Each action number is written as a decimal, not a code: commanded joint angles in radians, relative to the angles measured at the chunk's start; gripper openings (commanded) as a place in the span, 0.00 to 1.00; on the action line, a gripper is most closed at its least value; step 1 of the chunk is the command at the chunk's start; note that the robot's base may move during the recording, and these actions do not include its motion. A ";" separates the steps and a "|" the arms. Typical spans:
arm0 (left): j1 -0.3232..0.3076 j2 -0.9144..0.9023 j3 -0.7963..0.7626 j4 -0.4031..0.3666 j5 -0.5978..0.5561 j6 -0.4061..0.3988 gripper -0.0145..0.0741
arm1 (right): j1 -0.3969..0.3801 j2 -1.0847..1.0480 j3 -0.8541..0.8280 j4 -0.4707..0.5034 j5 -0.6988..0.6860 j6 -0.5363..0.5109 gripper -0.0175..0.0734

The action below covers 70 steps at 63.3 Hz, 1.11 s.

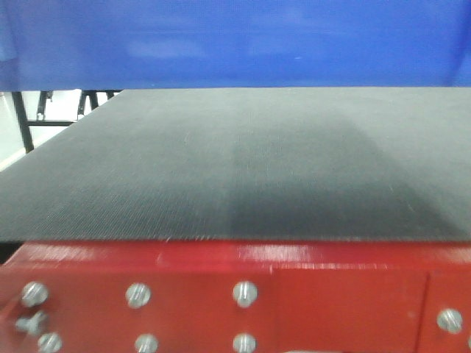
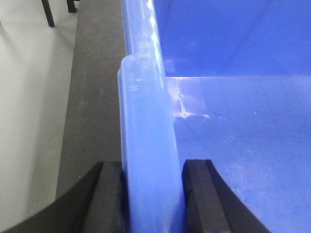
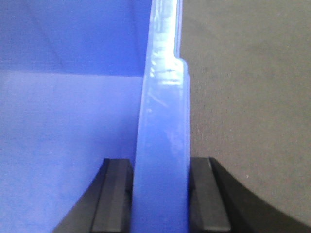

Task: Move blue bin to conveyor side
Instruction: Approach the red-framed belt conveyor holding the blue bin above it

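**Left:** the left gripper [image 2: 153, 194] is clamped on the thick top rim of the blue bin [image 2: 243, 145]. One black pad sits outside the wall and one inside, so the jaws stand only as wide as the rim. Pale floor [image 2: 29, 97] and the dark conveyor [image 2: 92, 97] lie beyond the outer pad.

**Centre:** the front view shows the bin's wall as a blue band across the top. It appears to hang above the belt, not rest on it, though blur leaves that uncertain. Below run the red frame [image 1: 331, 294] and its silver bolts [image 1: 245, 293].

**Right:** the right gripper [image 3: 160, 194] pinches the opposite rim the same way, with the belt beside it.

The carry looks to be the step in hand. Both arms should travel together at even height with firm grips, holding the bin level. They should lower it flat at the belt's side before letting go.
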 commanded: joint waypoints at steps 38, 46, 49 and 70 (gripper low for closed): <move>-0.008 -0.021 -0.014 -0.018 -0.098 0.017 0.14 | -0.001 -0.018 -0.015 -0.008 -0.104 -0.014 0.11; -0.008 -0.021 -0.014 -0.018 -0.098 0.017 0.14 | -0.001 -0.018 -0.015 -0.008 -0.104 -0.014 0.11; -0.008 -0.021 -0.014 -0.018 -0.098 0.017 0.14 | -0.001 -0.018 -0.015 -0.008 -0.104 -0.014 0.11; -0.008 -0.021 -0.014 -0.018 -0.098 0.017 0.14 | -0.001 -0.018 -0.015 -0.008 -0.104 -0.014 0.11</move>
